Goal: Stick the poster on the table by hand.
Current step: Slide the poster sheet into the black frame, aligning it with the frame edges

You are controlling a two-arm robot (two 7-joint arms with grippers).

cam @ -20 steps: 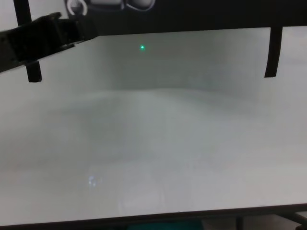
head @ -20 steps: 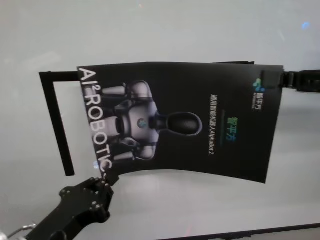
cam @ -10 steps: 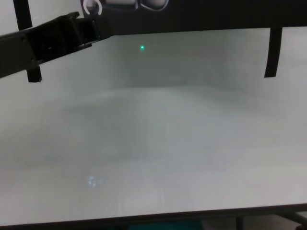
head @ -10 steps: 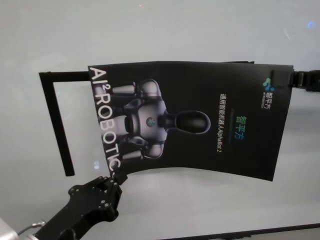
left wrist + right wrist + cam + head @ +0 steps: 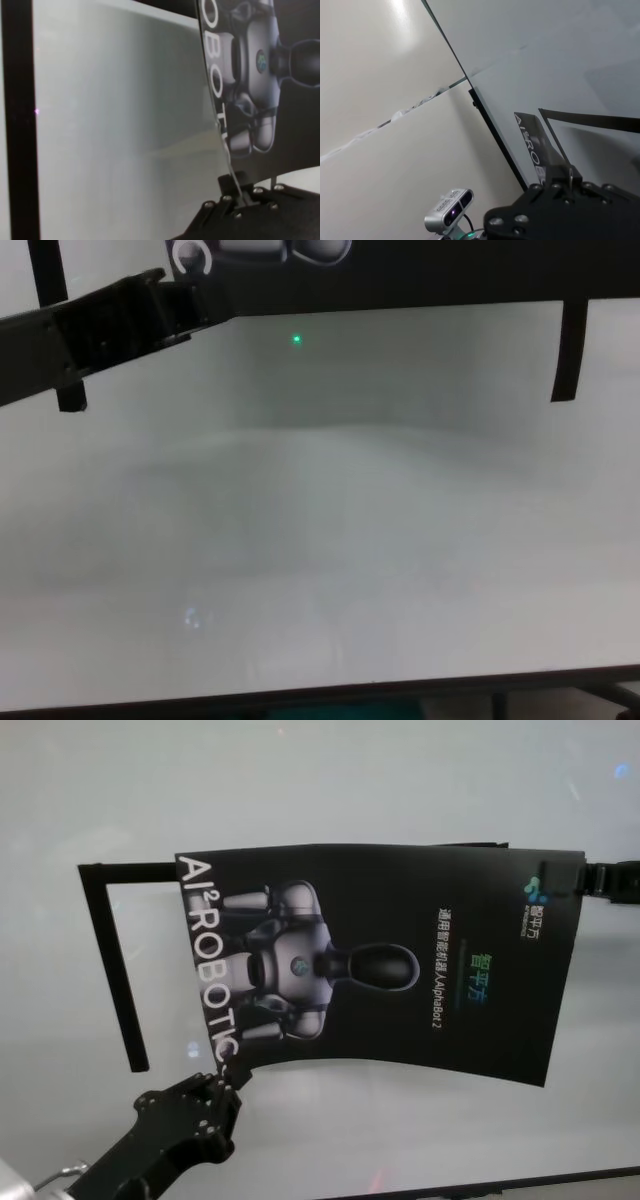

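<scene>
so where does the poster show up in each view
Head view: the poster fills the middle, held above the table.
Left wrist view: its robot picture and lettering take up the right side, above the left tool.
Right wrist view: only a thin edge with lettering, above the right tool.
Chest view: a dark band along the top edge.
Shared landmark: the white ROBOTIC lettering.

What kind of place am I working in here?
Likely a lab or demo bench: a plain white table, a branded robot poster held by both grippers, and a small camera mounted nearby.
</scene>
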